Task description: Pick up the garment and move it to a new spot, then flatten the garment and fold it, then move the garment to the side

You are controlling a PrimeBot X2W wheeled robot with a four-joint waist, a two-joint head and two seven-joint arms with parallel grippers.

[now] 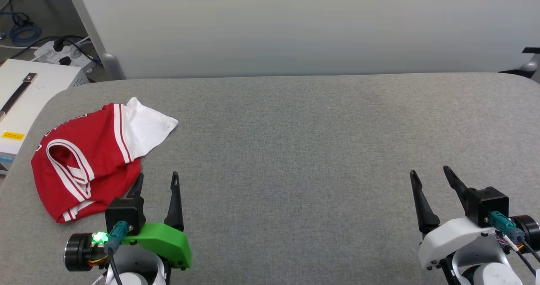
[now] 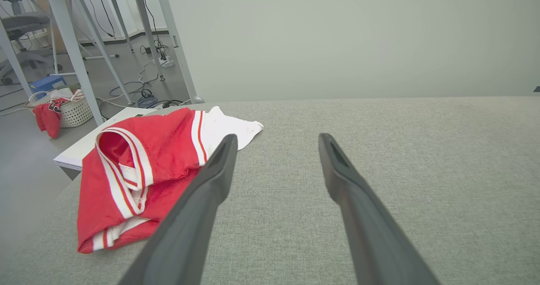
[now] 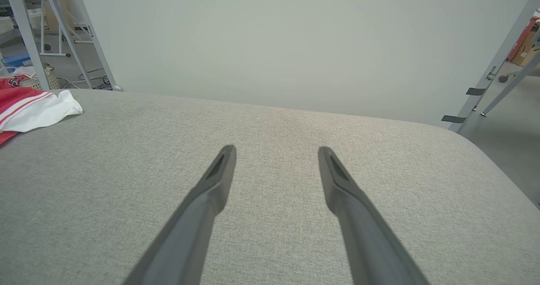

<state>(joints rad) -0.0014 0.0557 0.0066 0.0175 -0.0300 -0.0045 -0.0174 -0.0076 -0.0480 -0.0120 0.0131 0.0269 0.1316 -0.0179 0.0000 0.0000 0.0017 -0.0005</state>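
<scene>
Logging the head view first: the garment point(image 1: 84, 158) lies crumpled at 9 o'clock on the grey padded table point(image 1: 295, 150). Its red body is bunched, the striped neck opening faces up, and one white sleeve is spread toward 1 o'clock. The left gripper point(image 1: 157, 175) sits at 7 o'clock of the table and the right gripper point(image 1: 430, 171) at 5 o'clock. Both have their fingers spread and nothing between them. A white box point(image 1: 25, 95) stands off the table edge at 9 o'clock.

The left wrist view adds floor detail that the head view lacks. At 10 o'clock, past the table, a white basket point(image 2: 76, 110) has a red cloth point(image 2: 48, 118) hanging over its rim. This view also shows the garment's hem folded under at 8 o'clock, with the striped trim doubled.

The right wrist view catches the sleeve tip and a strip of red at its 9 o'clock edge, well apart from the right fingers, which sit over bare fabric surface.

Garment relative to the left fingers: it lies at 10 to 11 o'clock from them. In the head view the outer finger's tip overlaps the red hem. In the left wrist view the same finger crosses in front of the red body and the sleeve. It is held well above the table, not touching the garment. The inner finger sits over bare table, clear of the cloth.
</scene>
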